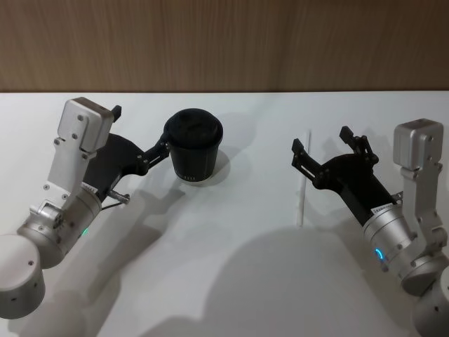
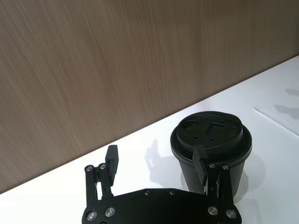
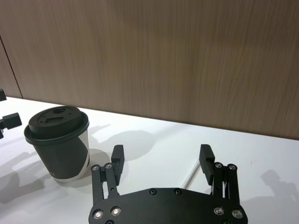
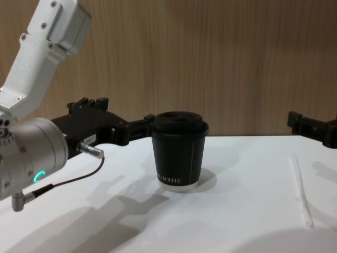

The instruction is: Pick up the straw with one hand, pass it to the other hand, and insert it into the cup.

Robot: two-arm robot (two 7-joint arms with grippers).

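Straw [image 1: 302,203] is seen lying flat on the table [image 1: 231,274], right of centre, below the right gripper [image 1: 321,142], which is spread wide and empty. The left gripper [image 1: 140,128], likewise open and empty, is held just beside the cup [image 1: 194,151], upper centre.

Looks like a lab: white table [image 1: 210,281], wood-panel wall [image 1: 224,42].

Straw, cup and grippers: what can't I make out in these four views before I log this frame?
Straw: right wrist view, most of its length is hidden behind the body of the right gripper.
Cup lettering: chest view, too small to read.
Left gripper: left wrist view, one side overlaps the cup; touching or apart, cannot tell.
Chest view: the right gripper is cut off by the right edge.
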